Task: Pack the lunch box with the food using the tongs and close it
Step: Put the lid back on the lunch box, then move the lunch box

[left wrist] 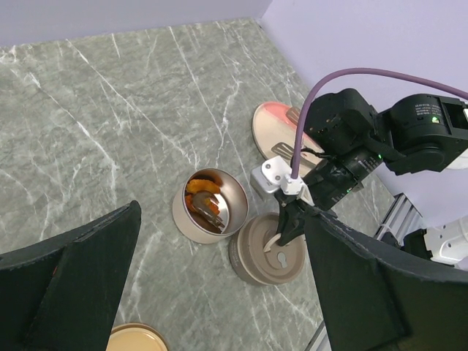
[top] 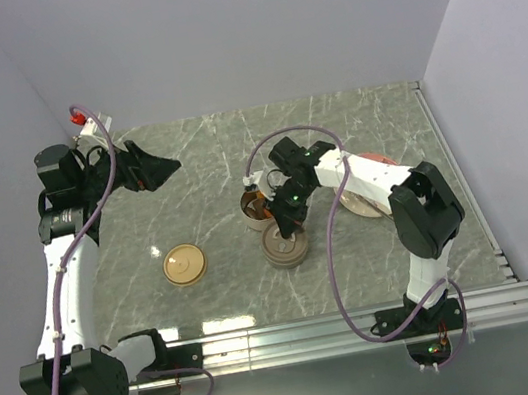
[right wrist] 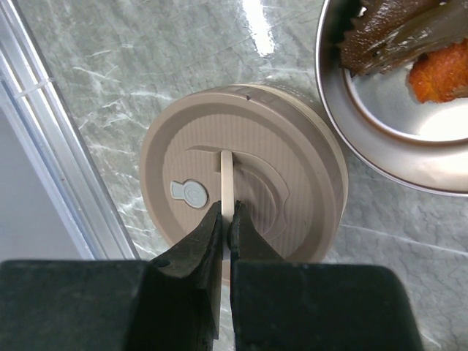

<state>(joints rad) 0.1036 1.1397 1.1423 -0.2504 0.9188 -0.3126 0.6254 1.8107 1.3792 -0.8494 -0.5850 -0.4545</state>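
**A:** What bounds the working space?

**B:** Walls close in the marble table (top: 236, 151) on the left, far and right sides. A metal rail (top: 366, 322) runs along the near edge. The far half is bare stone. So is the left-centre, apart from a tan lid (top: 184, 266) lying flat there. The right arm (top: 394, 186) stretches across the right-centre and covers most of the pink plate (top: 373, 156).

**A:** And the grippers?

**B:** The left gripper (top: 154, 160) hangs raised at the far left, fingers spread as wide as they go, with nothing between them. The right gripper (right wrist: 225, 212) is down over the lidded container (top: 286, 249), just near of centre. Its jaws are pinched together on a thin pale strip (right wrist: 227, 175) that stands on edge across the lid's top.

**A:** Where is the food?

**B:** In the open steel bowl (left wrist: 179, 212), just beside the lidded container on its far-left side. It holds an orange piece (right wrist: 442, 73) and a dark brown piece (right wrist: 387, 36).

**A:** Anything unclear?

**B:** I cannot tell whether the strip is the tongs seen edge-on or part of the lid. The right wrist view cuts off the bowl. What lies on the plate is too hidden to make out.
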